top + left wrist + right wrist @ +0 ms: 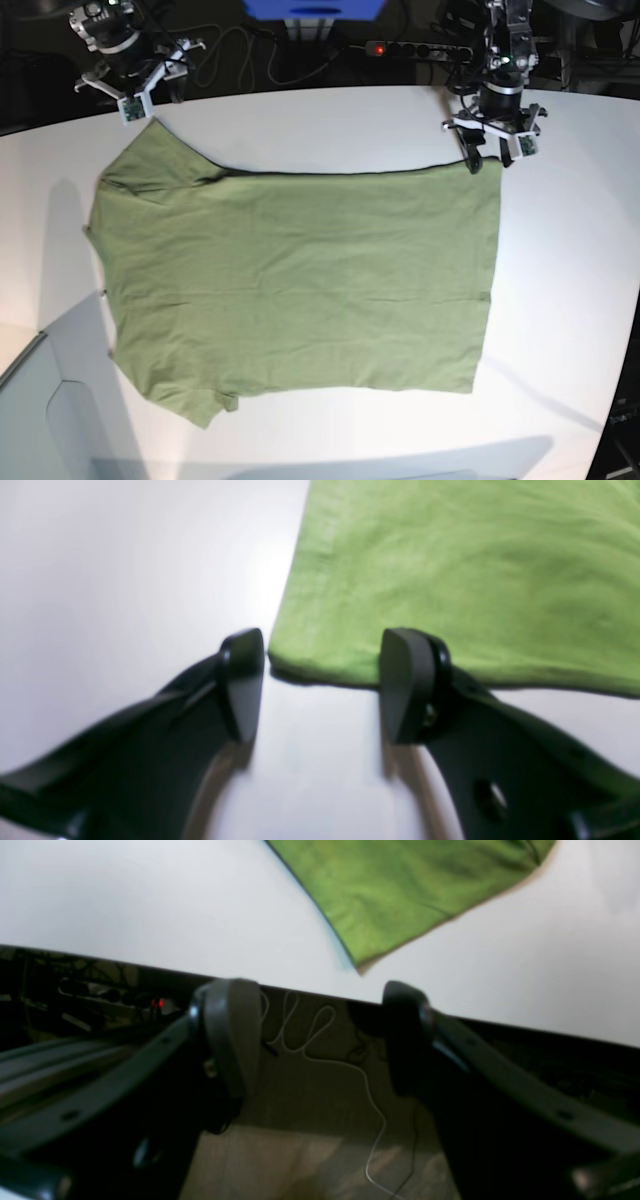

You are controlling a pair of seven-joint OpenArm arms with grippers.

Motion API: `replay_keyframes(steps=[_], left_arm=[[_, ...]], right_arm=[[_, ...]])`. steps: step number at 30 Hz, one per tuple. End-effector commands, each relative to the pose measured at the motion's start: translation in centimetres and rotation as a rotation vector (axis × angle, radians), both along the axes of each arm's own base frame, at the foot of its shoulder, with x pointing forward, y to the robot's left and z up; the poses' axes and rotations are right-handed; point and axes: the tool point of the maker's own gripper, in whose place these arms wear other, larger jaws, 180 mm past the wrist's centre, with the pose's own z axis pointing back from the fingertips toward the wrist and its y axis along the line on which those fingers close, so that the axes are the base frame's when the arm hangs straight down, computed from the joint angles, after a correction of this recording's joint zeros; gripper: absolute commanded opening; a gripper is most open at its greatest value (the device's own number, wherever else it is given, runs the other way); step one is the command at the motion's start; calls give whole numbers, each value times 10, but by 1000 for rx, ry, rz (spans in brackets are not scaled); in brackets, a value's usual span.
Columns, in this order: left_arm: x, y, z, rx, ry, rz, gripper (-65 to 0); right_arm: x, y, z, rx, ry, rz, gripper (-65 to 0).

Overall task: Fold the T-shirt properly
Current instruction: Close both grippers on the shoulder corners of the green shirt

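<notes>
The T-shirt [290,290] is spread flat on the white desk [570,300], with the sleeves toward the left of the base view and the hem toward the right. The left pincer [320,685] is held above the desk at the hem's far corner. Its jaws are held apart and nothing is gripped between them: one finger [245,680] is seen over bare desk just beside the corner, while the other finger [407,680] is seen at the fabric's edge. Whether that finger touches the cloth cannot be told.

The right pincer [320,1040] is poised at the desk's far edge, near the tip of the sleeve [400,895] but apart from it. Its jaws are likewise spread wide and empty. Between them, floor and a thin white cable [370,1090] are seen beyond the desk edge. In the base view, a power strip [420,48] is seen behind the desk.
</notes>
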Motion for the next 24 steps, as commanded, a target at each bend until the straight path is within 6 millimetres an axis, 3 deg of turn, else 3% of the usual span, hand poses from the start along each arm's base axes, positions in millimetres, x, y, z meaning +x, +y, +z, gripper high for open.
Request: replay_keyframes(steps=[1, 4, 9, 10, 17, 24], left_arm=[[4, 3, 8, 11, -31, -1, -298], [4, 2, 8, 10, -33, 0, -370], [3, 2, 7, 7, -30, 2, -623], [3, 2, 7, 7, -30, 2, -650], [2, 3, 8, 10, -29, 5, -650], [1, 3, 8, 10, -27, 4, -650]], right_arm=[[1, 1, 5, 0, -19, 10, -286], [2, 1, 6, 1, -24, 10, -286], [4, 0, 7, 1, -30, 9, -287], [5, 0, 7, 1, -33, 9, -287], [12, -1, 9, -1, -52, 6, -282], [33, -1, 15, -2, -106, 4, -279]])
